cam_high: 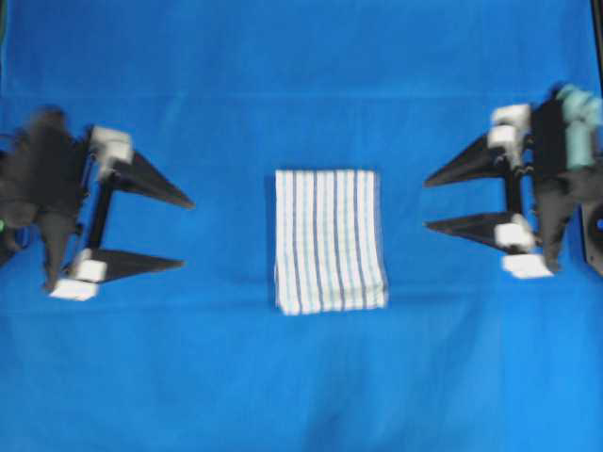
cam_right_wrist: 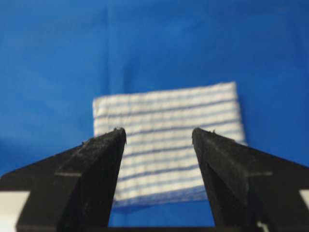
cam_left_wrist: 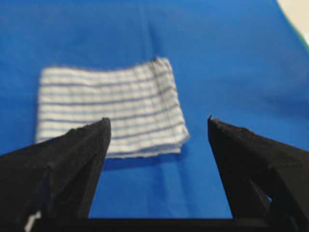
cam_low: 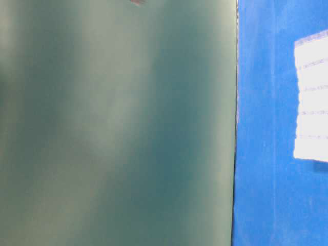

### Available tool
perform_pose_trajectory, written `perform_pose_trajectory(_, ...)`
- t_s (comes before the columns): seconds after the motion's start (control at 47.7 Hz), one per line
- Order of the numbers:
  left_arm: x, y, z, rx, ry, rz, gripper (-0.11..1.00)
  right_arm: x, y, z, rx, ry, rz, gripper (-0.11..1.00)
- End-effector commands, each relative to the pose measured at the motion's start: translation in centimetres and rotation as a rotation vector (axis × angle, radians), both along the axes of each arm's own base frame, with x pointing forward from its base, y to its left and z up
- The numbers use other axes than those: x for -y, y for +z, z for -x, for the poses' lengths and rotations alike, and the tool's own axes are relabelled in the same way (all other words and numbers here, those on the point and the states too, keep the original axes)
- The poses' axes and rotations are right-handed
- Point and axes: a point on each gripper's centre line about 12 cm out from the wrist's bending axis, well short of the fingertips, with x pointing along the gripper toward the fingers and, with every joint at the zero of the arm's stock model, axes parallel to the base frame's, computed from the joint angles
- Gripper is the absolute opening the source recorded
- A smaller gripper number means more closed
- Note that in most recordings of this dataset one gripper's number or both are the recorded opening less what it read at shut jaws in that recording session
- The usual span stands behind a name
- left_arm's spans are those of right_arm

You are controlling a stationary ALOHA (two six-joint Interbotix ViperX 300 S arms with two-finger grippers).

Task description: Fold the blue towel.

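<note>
Both pincers spread wide and empty, folded towel lying between them.

The left pincer (cam_high: 187,234) and the right pincer (cam_high: 426,201), black with pointed fingers, point inward from opposite sides, well apart from the white woven towel with thin blue stripes (cam_high: 330,240). It lies folded into a compact rectangle, layered edges stacked at one end, flat in the middle of the tabletop's plain blue cloth (cam_high: 301,395).

A plain solid blue cloth (cam_high: 301,85) covers the table; a blurred grey-green flat surface (cam_low: 118,123) borders its edge.
</note>
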Motion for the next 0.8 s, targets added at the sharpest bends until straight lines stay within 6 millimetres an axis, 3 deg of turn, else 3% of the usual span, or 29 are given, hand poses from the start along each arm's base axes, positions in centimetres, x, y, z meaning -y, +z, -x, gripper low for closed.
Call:
perform_pose_trajectory(0.0,-0.6,1.6,1.6,0.086,0.015,0.003,0.75,0.3,1.4,1.3,0.062,-0.004,0.016,0.62)
perform_pose_trajectory(0.189,-2.4,1.0,5.2,0.153,0.078,-0.008,0.75,1.6,1.4,4.6,0.132,-0.056,0.032,0.62)
perform_pose_trajectory(0.398,-3.6,-0.7,8.7,0.220,0.140,-0.011,0.75,2.8,-1.3,7.4,0.138,-0.120,0.038,0.62)
perform_pose_trajectory(0.629,-3.9,-3.0,10.8,0.232,0.163,-0.012,0.74,2.8,-4.4,8.5,0.125,-0.118,0.036,0.61)
perform_pose_trajectory(0.775,-4.1,-4.2,11.2,0.212,0.185,-0.007,0.74,2.7,-5.6,8.3,0.100,-0.110,0.033,0.61)
